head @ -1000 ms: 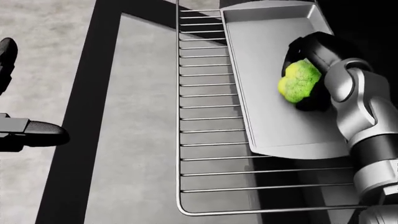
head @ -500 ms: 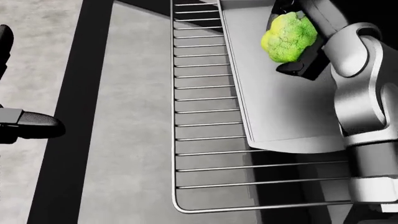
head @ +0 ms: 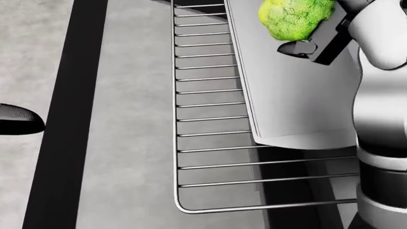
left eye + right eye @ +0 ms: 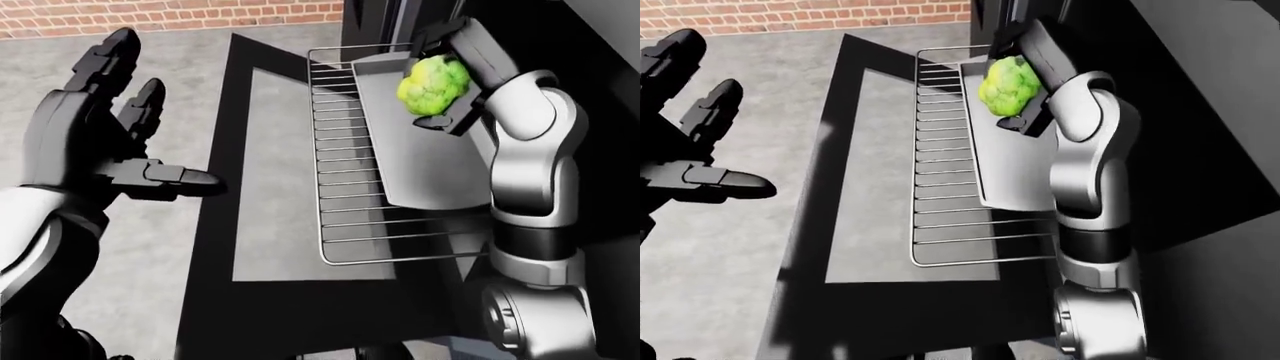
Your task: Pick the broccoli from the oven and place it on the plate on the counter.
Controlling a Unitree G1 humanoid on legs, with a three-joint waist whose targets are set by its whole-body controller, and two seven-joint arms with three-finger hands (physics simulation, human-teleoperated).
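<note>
Right hand (image 4: 450,82) has its black fingers closed round the one broccoli (image 4: 432,84), holding it clear above the top end of the tray (image 4: 425,161), near the oven mouth (image 4: 385,26); in the head view the green head (image 3: 296,18) sits at the top edge with a dark finger (image 3: 297,47) curled under it. Left hand (image 4: 95,142) is spread wide, three fingers apart and gripping nothing, over the floor (image 4: 180,82) at the left of the eye views. No table shows, so places go by the oven door (image 4: 290,195): it lies open and flat, a dark frame round a grey pane, and one wire rack (image 4: 355,202) is drawn out over its right half, with one grey tray resting on the rack's right side. Pale concrete floor runs left of the door, and a red brick wall (image 4: 170,15) crosses the top of both eye views. Count: one broccoli, one tray, one rack, two hands. Only the eye views show the brick wall, the dark oven body (image 4: 1180,105) on the right and the whole silver right arm (image 4: 1090,172); the head view looks straight down and shows the rack bars, the tray's near edge and one fingertip of the left hand (image 3: 19,119) at its left edge.
</note>
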